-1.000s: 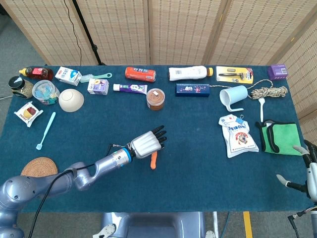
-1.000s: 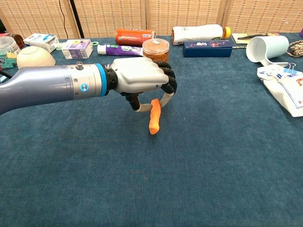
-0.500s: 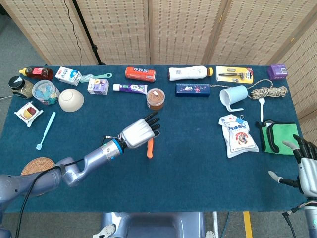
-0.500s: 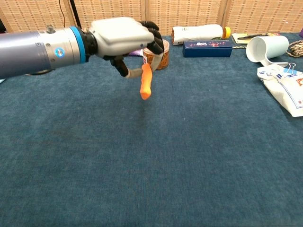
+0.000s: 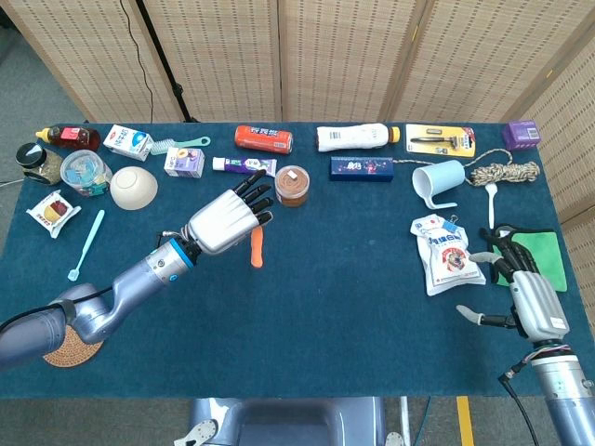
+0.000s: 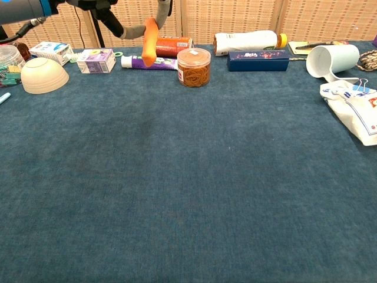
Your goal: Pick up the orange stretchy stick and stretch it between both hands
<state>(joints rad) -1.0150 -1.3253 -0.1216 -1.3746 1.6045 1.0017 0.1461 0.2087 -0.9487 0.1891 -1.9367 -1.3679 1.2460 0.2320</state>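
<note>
The orange stretchy stick (image 5: 257,247) hangs upright from my left hand (image 5: 223,221), which pinches its top end well above the blue tablecloth. In the chest view the stick (image 6: 150,41) dangles at the top edge in front of the toothpaste tube, and only two fingers (image 6: 126,32) and a bit of forearm show. My right hand (image 5: 522,295) hovers at the table's right edge beside the white bag. Its fingers are spread and hold nothing. It does not show in the chest view.
A jar of rubber bands (image 5: 291,184) stands just behind the stick. A beige bowl (image 5: 134,187) sits to the left. Near my right hand lie a clipped white bag (image 5: 446,253), a green cloth (image 5: 532,257) and a tipped blue cup (image 5: 437,181). Boxes and bottles line the back.
My left hand took the stick off the cloth and carried it up and toward the back left. My right hand came inward over the table's right edge.
</note>
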